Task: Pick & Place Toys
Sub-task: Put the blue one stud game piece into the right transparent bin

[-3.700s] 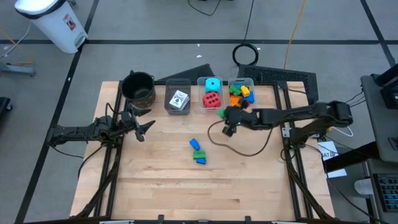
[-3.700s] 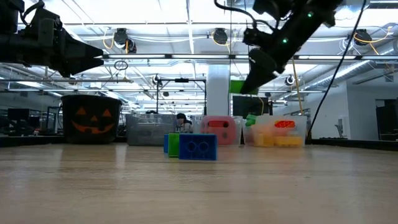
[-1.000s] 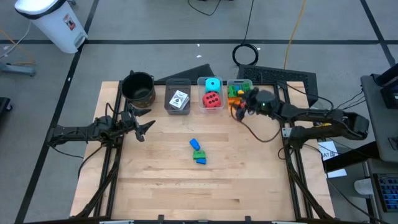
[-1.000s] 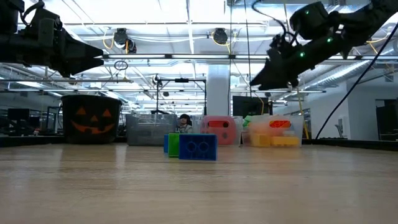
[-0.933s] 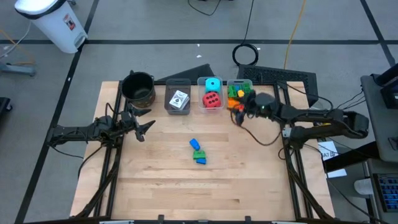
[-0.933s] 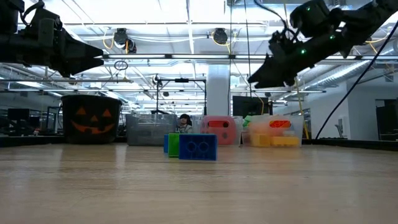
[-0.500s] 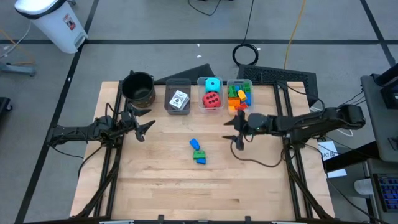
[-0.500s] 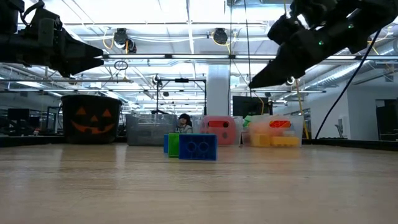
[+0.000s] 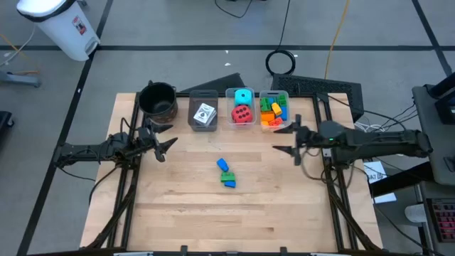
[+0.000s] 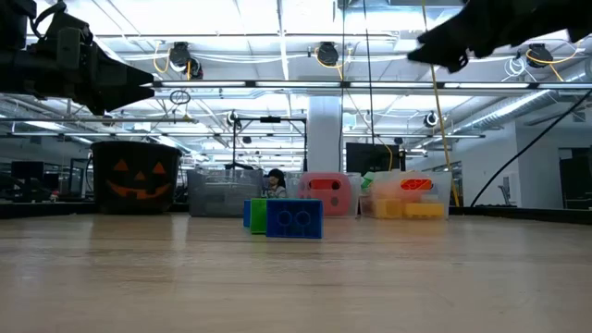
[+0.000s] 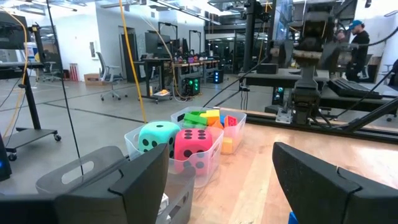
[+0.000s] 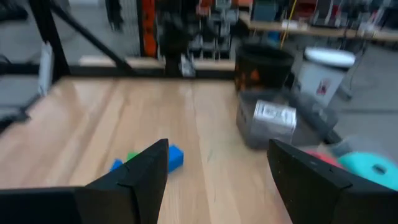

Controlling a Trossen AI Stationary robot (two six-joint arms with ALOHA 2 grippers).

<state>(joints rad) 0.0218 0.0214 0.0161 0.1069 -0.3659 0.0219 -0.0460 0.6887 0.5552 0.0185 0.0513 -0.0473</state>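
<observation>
Three small bricks lie on the table's middle: a blue one (image 9: 222, 164), a green one (image 9: 227, 175) and another blue one (image 9: 229, 183); in the low view they are a blue (image 10: 294, 219) and a green (image 10: 258, 215) block. More bricks (image 9: 273, 110) fill the far right bin. A red cube (image 9: 242, 114) and a cyan cube (image 9: 243, 96) sit in the middle bin, a white card (image 9: 205, 114) in the left one. My right gripper (image 9: 279, 146) hangs open and empty above the table, right of the loose bricks. My left gripper (image 9: 167, 146) waits open at the left.
Three clear bins stand in a row along the far edge (image 9: 242, 107), with a black pumpkin-faced pot (image 9: 158, 99) to their left. The wide wooden tabletop (image 9: 213, 213) nearer the front is bare. A cable (image 9: 313, 167) loops down under my right arm.
My right gripper has swung away from the brick bin toward the table's near side, then drawn back toward the right edge while rising and levelling out. It carries nothing. The loose bricks and my left arm have kept still.
</observation>
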